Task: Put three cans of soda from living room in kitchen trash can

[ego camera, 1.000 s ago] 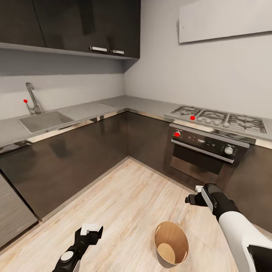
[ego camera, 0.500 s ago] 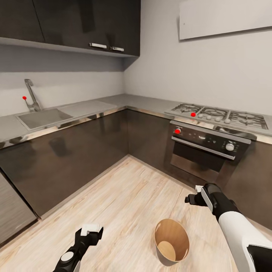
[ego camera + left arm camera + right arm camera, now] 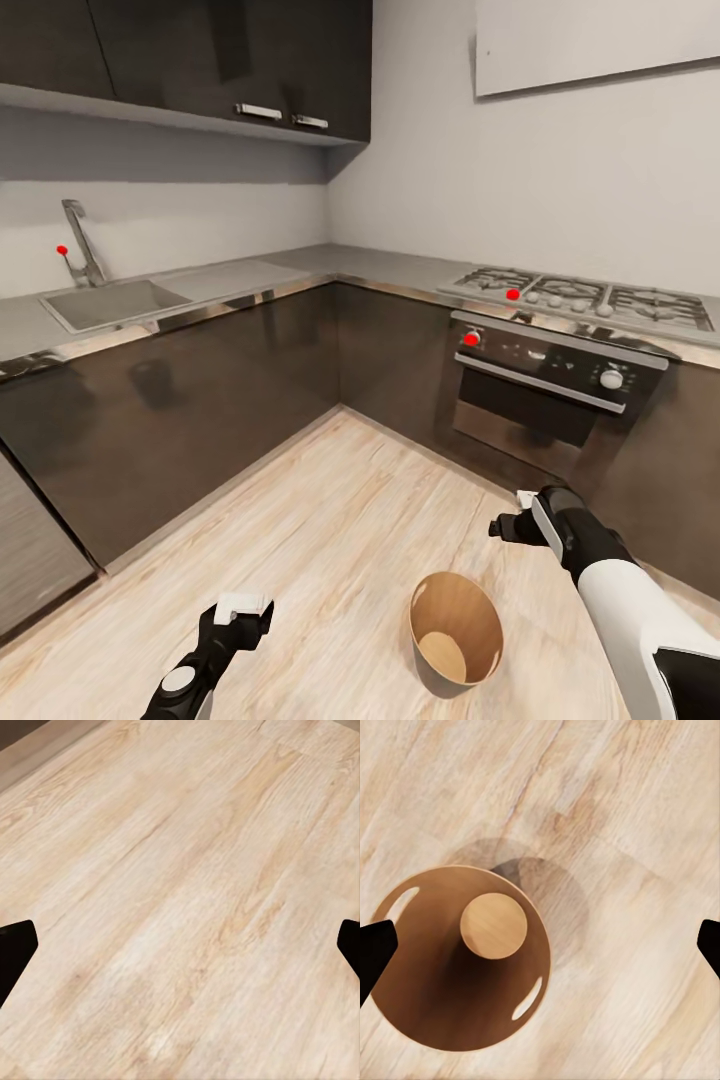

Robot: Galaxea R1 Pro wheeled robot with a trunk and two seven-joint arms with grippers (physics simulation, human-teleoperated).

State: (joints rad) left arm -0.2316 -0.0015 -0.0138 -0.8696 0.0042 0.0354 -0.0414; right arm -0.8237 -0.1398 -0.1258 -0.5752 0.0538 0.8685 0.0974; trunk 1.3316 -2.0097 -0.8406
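Both grippers hang over a light wood kitchen floor (image 3: 330,520), jaws spread and holding nothing. Right gripper (image 3: 505,527) hovers just beyond the tash can (image 3: 455,640), which stands upright and looks empty, though shadow darkens its brown inside. Left gripper (image 3: 240,607) is partly cut off.

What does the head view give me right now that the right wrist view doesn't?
Head view alone: the sink, stove, oven, dark cabinets, and both arms with the left gripper and right gripper. Right wrist view alone: a straight look down into the trash can, showing a bare bottom and no cans. Both: the trash can standing on the wood floor.
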